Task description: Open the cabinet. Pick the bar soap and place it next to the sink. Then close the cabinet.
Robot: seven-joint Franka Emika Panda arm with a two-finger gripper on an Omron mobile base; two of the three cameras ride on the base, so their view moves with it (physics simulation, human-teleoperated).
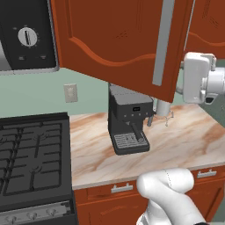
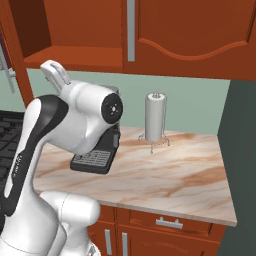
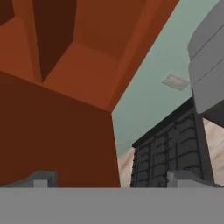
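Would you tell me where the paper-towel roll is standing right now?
In the right base view, the paper-towel roll stands upright on the marble counter near the back wall, right of the coffee machine.

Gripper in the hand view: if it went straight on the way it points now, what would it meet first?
Probably the reddish-brown wooden cabinet: its open door or lower edge lies right ahead of the open jaws of the gripper. Depth is unclear, and the pale green wall lies just beside that line.

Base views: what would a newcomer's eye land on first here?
Probably the cabinet, its left door swung open toward the camera above the counter. Next, the dark coffee machine beneath it, with the white paper-towel roll standing to its right. In the hand view, the open hand looks up at the cabinet's underside, holding nothing.
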